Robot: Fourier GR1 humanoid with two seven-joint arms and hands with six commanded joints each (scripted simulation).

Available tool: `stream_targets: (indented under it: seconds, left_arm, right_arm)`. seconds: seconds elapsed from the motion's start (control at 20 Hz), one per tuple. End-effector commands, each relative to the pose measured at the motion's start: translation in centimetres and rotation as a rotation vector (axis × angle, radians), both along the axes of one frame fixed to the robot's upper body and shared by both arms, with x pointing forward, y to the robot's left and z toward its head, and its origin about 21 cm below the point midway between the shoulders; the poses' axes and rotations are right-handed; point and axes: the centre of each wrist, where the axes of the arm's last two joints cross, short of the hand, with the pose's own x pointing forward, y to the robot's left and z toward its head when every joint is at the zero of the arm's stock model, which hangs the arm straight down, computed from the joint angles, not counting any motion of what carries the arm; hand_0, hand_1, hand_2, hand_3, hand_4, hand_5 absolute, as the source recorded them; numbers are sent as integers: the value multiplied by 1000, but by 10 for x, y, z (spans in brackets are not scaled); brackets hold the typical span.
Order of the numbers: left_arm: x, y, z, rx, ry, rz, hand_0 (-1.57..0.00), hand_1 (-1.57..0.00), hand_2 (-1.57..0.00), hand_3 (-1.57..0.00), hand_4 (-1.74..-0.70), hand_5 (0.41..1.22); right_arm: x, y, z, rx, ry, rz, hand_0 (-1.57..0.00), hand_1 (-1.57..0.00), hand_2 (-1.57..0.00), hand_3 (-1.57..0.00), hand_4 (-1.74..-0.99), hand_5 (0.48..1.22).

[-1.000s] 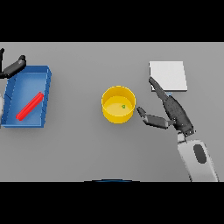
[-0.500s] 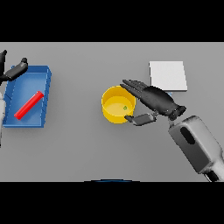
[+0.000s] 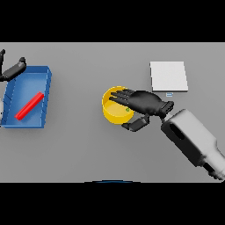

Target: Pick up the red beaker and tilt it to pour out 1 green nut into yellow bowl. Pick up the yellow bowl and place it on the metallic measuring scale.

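**Right hand over the bowl**

Since half a second ago: right hand now further left, fingers spread across the right half of the bowl instead of merely reaching its rim; thumb curled under at the bowl's near right side, just outside the wall. Fingers over and thumb beside the rim, closing round it, though a firm grip not confirmed from this angle. Right forearm shifted too, now entering lower right and slanting up-left toward the bowl. Bowl itself unmoved, mid-table, upright, opening upward, well apart from the scale.

Nut visible as a small green speck inside the bowl, near its right wall, just beneath the fingers.

Beaker lying on its side in the blue tray at far left, unchanged; long axis diagonal, running from lower left to upper right, upper end pointing toward the tray's far right corner.

Scale flat, pale and square at upper right, beyond the right hand, untouched.

Left hand at the far left edge, just above the tray's far corner, fingers loosely extended, holding nothing, much as before.
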Motion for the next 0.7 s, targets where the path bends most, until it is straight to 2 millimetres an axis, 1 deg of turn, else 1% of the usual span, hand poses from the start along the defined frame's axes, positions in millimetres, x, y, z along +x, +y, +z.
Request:
stream_targets:
  seconds: [0.0, 0.05, 0.1, 0.2, 0.25, 0.45, 0.5, 0.55, 0.65]
  left_arm:
    - [0, -3, -2, -3, 4, -2, 1, 1, 1, 1, -786, 728]
    - [1, -4, -2, -2, -1, -3, 1, 1, 1, 1, -791, 729]
    - [3, -3, 2, -1, -4, 5, 1, 1, 1, 1, -795, 728]
    - [3, -2, -1, -4, 3, 6, 1, 1, 1, 1, -798, 725]
    - [3, -1, 1, -2, -3, 2, 1, 1, 1, 1, -798, 725]
    - [1, -1, 0, -11, 3, 1, 1, 1, 1, 1, -797, 723]
    - [0, 0, 2, -5, -3, 1, 1, 1, 1, 1, -795, 723]
    - [1, -2, 1, -6, 1, -7, 1, 1, 1, 1, -792, 725]
    - [-2, -2, 0, -3, 4, -3, 1, 1, 1, 1, -791, 728]
  right_arm:
    - [2, 3, -6, -9, 1, -5, 1, 1, 1, 1, -1224, 653]
    - [4, 4, -4, -14, 5, 3, 1, 1, 1, 1, -1228, 656]
    - [4, 7, -8, -32, 11, 11, 1, 1, 1, 1, -1234, 660]
    - [8, 10, -11, -68, 15, 19, 1, 1, 1, 1, -1249, 669]
    - [6, 13, -13, -77, 22, 28, 1, 1, 1, 1, -1256, 673]
    - [11, 17, -19, -122, 42, 42, 1, 1, 1, 1, -1277, 692]
    - [11, 15, -23, -130, 58, 37, 1, 1, 1, 1, -1277, 696]
    - [13, 17, -23, -127, 66, 43, 1, 1, 1, 0, -1279, 699]
    - [15, 13, -24, -126, 74, 49, 1, 1, 0, -4, -1285, 706]
